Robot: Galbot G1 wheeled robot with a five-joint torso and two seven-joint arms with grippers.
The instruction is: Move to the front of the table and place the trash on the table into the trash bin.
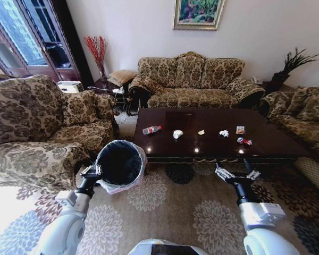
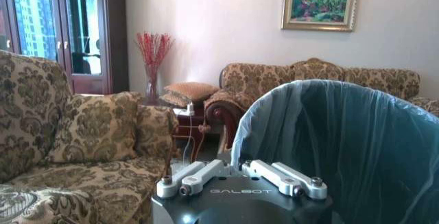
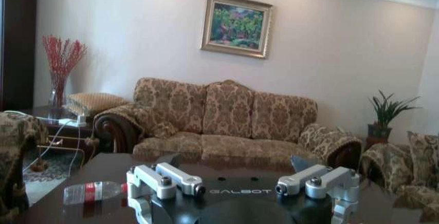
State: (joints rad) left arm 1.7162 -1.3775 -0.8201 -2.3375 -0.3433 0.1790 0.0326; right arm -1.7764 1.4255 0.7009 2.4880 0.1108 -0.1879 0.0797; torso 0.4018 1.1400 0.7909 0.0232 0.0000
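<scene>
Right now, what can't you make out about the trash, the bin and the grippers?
- Trash bin: its floor is dark in the head view; in the left wrist view the liner wall blocks the inside.
- Two scraps at the table's right end: too small to identify.
- Bottle: partly behind the right gripper.
</scene>
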